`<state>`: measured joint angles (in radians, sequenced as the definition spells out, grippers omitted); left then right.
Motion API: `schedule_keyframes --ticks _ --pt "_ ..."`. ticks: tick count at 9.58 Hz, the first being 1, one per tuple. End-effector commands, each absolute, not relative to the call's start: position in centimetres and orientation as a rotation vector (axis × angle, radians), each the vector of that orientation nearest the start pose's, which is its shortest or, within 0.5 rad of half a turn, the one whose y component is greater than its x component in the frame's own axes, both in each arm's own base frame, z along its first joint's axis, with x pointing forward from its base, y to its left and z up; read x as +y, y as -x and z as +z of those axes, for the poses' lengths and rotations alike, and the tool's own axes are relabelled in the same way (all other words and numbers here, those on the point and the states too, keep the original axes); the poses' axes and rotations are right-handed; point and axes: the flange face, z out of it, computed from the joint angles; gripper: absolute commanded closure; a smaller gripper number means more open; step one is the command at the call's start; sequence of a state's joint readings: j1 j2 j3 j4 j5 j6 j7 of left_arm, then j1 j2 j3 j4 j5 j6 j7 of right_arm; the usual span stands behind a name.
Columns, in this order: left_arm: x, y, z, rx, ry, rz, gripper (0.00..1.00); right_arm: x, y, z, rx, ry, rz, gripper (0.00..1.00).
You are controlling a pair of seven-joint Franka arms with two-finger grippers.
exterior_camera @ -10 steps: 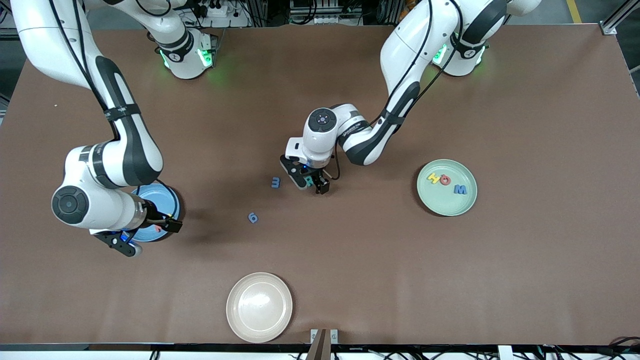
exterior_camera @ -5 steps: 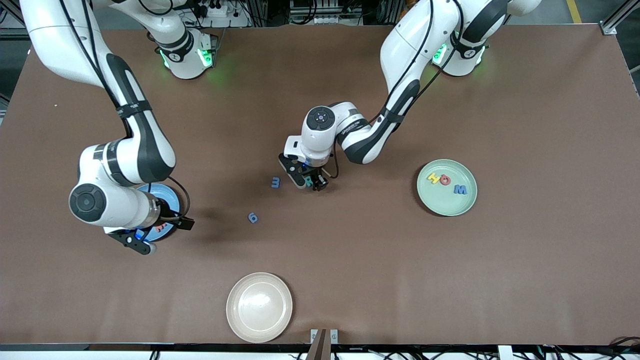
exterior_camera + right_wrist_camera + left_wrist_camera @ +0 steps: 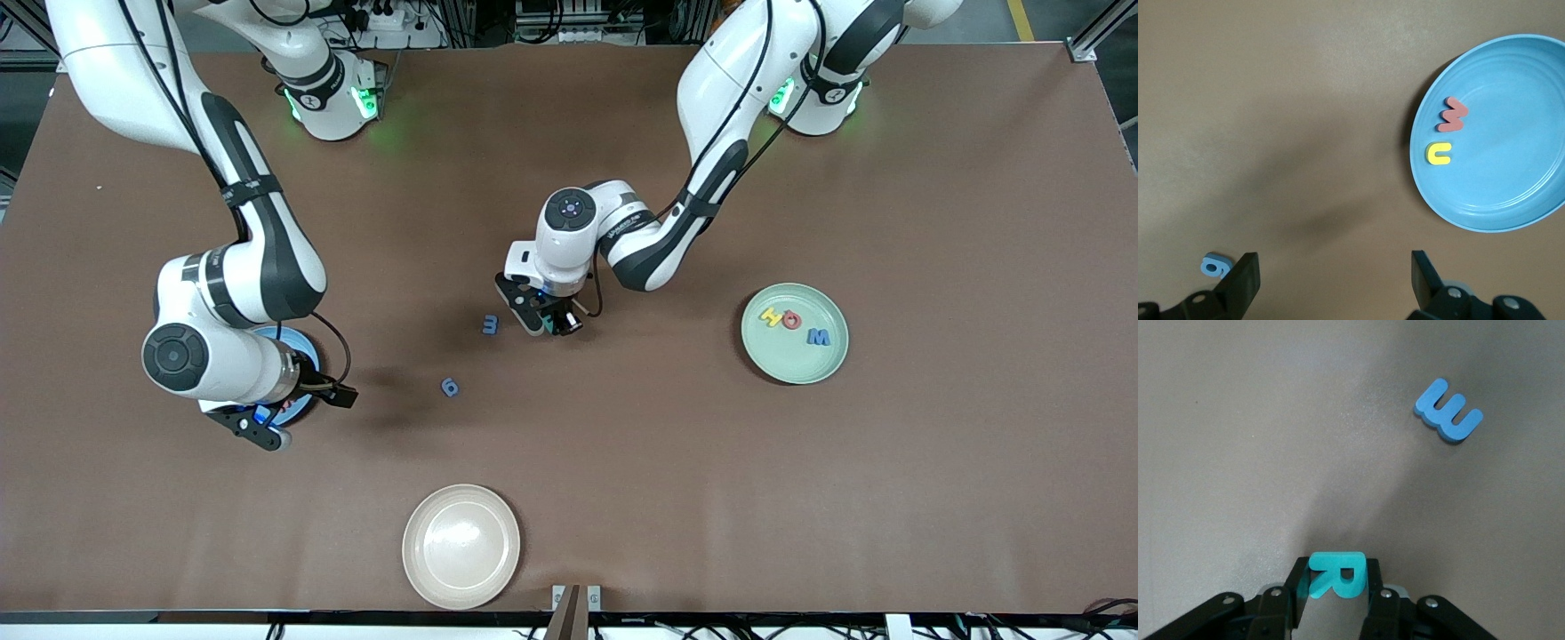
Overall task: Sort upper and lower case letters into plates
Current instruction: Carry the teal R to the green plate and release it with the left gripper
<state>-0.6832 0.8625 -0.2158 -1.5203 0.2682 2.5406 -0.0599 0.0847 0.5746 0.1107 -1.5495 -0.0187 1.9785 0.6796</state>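
My left gripper is shut on a teal letter R at mid table, low over the cloth. A blue m lies beside it, also in the left wrist view. A blue g lies nearer the front camera, also in the right wrist view. My right gripper is open and empty over the blue plate's edge. In the right wrist view that plate holds a red m and a yellow u. The mint plate holds a yellow H, a red Q and a blue M.
A cream-beige plate sits near the table's front edge. A small metal bracket stands at that edge beside it. The arms' bases stand along the table's back edge.
My left gripper has closed on the teal R. My right arm has shifted over the blue plate toward the table's middle, hiding more of the plate.
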Motion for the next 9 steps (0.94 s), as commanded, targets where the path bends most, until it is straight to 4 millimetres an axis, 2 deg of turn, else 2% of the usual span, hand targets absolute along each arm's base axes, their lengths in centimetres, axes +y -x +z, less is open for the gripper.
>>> schedule_keyframes --ticks 1,3,4,6,7,8,9 --pt "-55.6 -45.9 15.9 1.489 2.844 -0.225 0.71 12.2 -67.5 31.4 0.793 3.033 0.225 0.0" --pt "-55.0 -46.7 16.7 1.476 2.849 -0.236 0.79 13.0 -67.4 31.3 0.784 3.036 0.218 0.0" --pt "-53.7 -47.6 16.6 1.45 2.837 -0.172 0.8 13.0 -67.6 31.1 0.784 3.031 0.206 0.0" --pt "-52.5 -47.7 17.7 1.417 2.793 -0.03 0.8 15.1 -67.7 30.3 0.756 3.015 0.164 0.0" --pt "-51.1 -48.4 18.8 1.39 2.765 0.052 0.8 16.0 -67.7 30.0 0.644 3.041 0.136 0.0" --pt "-50.1 -48.4 20.3 1.368 2.748 0.134 0.8 16.9 -67.6 29.4 0.391 3.077 0.125 0.0" --pt "-47.6 -49.7 21.8 1.301 2.744 0.212 0.8 17.2 -67.9 29.5 0.105 3.084 0.079 0.0"
